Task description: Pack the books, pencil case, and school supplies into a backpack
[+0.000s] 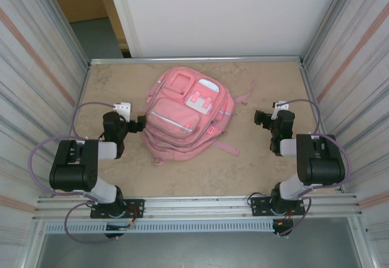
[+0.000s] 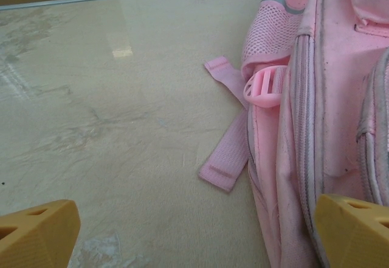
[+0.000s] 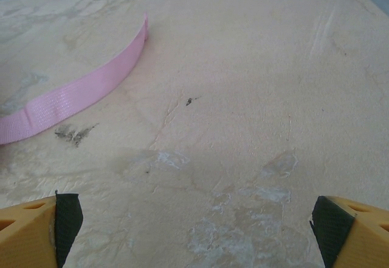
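The pink backpack (image 1: 185,115) lies flat mid-table, front pockets up, zips closed as far as I can see. My left gripper (image 1: 143,124) stands open right at its left side; the left wrist view has the backpack's side (image 2: 328,98), a pink buckle (image 2: 264,85) and a loose strap end (image 2: 226,161) just ahead of the gripper (image 2: 197,237), nothing between the yellow fingers (image 2: 36,231). My right gripper (image 1: 262,119) is open over bare table to the right of the backpack, a pink strap (image 3: 79,92) ahead-left of it (image 3: 194,234). Books, pencil case and school supplies are out of view.
Ribbed metal walls (image 1: 36,67) close in the left and right sides, and a white panel (image 1: 225,13) stands behind. The tan tabletop (image 1: 267,79) ends at a metal rail (image 1: 194,207) by the arm bases.
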### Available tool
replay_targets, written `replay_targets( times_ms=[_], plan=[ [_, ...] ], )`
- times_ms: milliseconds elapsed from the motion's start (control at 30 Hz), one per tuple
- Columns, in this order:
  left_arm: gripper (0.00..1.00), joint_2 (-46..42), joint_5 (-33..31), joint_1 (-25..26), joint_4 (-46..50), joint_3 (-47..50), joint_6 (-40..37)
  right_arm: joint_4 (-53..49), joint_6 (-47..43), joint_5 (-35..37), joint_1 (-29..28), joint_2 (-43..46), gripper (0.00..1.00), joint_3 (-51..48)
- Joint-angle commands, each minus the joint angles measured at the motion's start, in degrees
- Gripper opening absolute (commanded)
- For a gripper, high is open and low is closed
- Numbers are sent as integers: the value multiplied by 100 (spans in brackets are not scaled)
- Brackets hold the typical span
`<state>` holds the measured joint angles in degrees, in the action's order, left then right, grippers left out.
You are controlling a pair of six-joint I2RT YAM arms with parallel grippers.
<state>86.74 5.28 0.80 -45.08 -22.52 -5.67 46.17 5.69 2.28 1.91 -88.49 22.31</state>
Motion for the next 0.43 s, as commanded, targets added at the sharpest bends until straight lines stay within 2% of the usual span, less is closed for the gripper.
replay_targets(
  times_ms=[0, 400],
  plan=[
    [99, -9, -89, -9, -4, -112, 83, -52, -58, -87, 21, 9, 99, 132],
    [99, -13, -106, -9, -10, -112, 83, -47, -64, -82, 19, 12, 99, 124]
  ],
)
